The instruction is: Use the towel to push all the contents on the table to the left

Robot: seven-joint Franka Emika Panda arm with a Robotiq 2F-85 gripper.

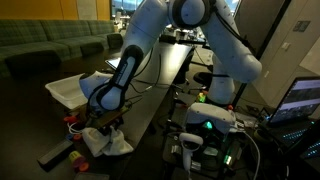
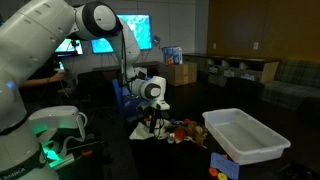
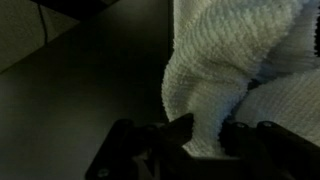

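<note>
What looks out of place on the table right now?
Nothing damaged or spilled that I can see. The white towel is bunched up, not flat, and pinched in the end effector. Small colourful items lie in a loose cluster beside the white bin. Dim light hides finer detail.

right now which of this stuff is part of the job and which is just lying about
job: towel, gripper clamped on it, small coloured items on the table, perhaps the white bin
lying about: screens, sofa, cardboard box at the back
</note>
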